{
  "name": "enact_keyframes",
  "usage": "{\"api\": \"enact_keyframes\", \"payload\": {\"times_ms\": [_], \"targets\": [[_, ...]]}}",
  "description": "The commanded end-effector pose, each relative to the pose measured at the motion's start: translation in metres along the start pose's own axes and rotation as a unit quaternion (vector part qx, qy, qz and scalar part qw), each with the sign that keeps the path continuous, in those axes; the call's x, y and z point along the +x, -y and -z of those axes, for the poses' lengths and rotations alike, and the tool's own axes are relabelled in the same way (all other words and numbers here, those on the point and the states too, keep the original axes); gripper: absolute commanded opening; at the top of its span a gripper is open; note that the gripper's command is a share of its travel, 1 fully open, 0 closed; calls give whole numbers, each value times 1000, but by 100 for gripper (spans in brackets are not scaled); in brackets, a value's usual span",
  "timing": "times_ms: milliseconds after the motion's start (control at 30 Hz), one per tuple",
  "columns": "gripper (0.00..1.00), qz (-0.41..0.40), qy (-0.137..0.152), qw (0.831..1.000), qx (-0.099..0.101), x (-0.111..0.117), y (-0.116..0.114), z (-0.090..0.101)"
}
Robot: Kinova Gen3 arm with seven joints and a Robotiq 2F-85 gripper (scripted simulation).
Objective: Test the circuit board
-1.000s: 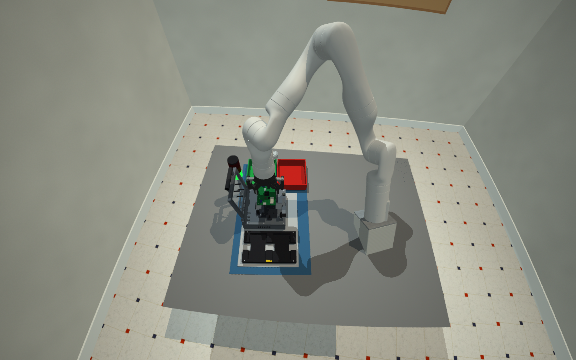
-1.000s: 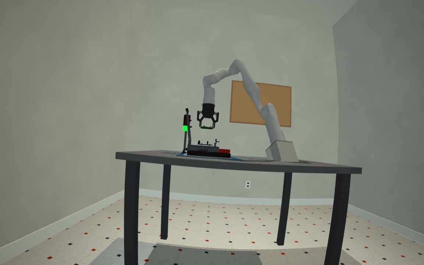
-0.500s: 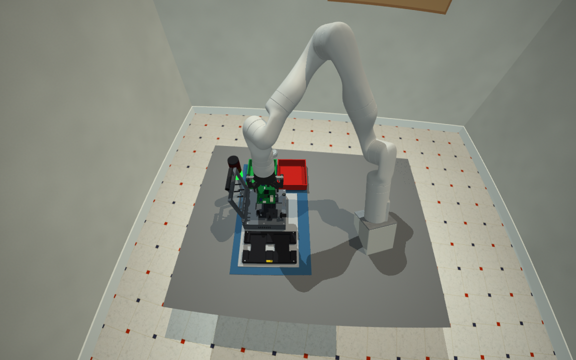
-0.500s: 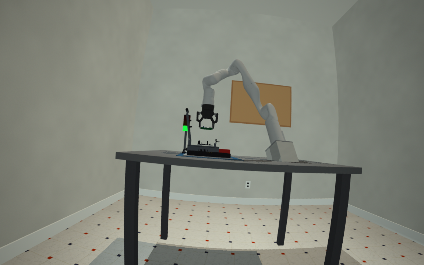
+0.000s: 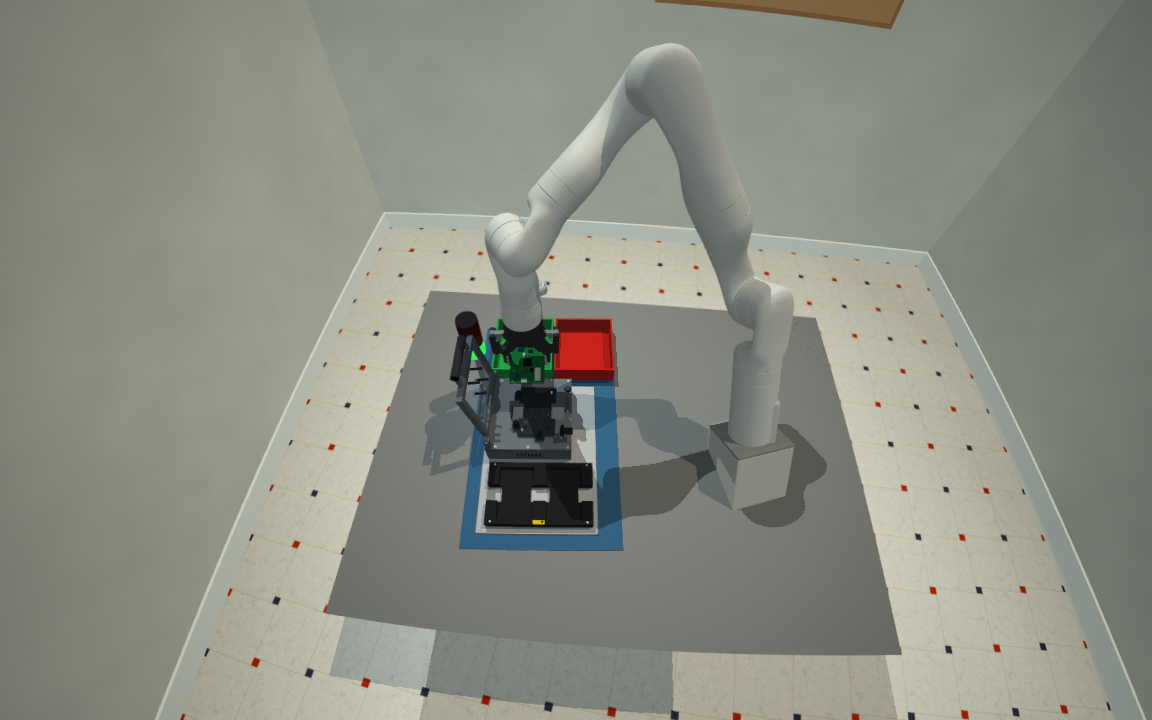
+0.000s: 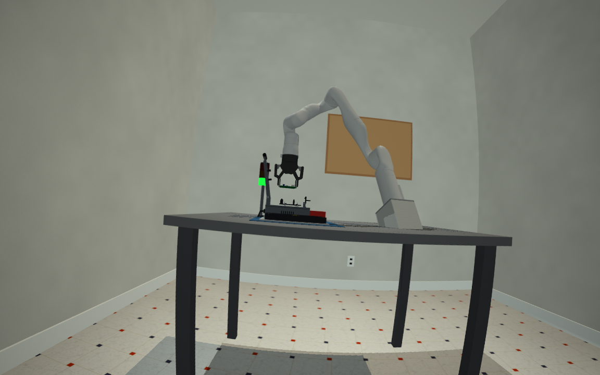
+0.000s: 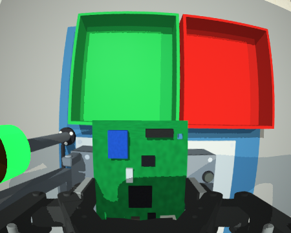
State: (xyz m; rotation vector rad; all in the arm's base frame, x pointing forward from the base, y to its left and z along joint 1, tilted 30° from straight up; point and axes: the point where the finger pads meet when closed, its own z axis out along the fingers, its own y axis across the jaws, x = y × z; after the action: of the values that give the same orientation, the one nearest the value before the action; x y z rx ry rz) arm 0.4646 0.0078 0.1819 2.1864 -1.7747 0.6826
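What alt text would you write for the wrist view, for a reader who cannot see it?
The claw holds a green circuit board flat, component side up, just short of the green bin, which sits left of the red bin. A green-lit signal light shows at the left edge.

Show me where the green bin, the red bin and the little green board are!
green bin (image 7: 124, 69), wrist view, on its inside floor.
red bin (image 7: 223, 74), wrist view, on its inside floor.
circuit board (image 7: 163, 164), wrist view, on bare green surface near its middle, held in the gripper (image 6: 286, 186).
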Motion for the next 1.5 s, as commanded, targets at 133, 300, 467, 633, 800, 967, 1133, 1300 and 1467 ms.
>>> {"api": "enact_keyframes", "payload": {"times_ms": [133, 300, 467, 633, 800, 967, 1133, 1300, 1467], "targets": [[77, -14, 0, 1000, -3, 53, 8, -16], [77, -14, 0, 1000, -3, 71, 12, -21], [77, -14, 0, 1000, -3, 97, 17, -29], [77, -14, 0, 1000, -3, 114, 20, -34], [77, -14, 0, 1000, -3, 120, 21, -36], [77, -14, 0, 1000, -3, 125, 22, -38], [77, -14, 0, 1000, -3, 125, 22, -38], [77, -14, 0, 1000, -3, 125, 22, -38], [77, -14, 0, 1000, -3, 125, 22, -38]]}}
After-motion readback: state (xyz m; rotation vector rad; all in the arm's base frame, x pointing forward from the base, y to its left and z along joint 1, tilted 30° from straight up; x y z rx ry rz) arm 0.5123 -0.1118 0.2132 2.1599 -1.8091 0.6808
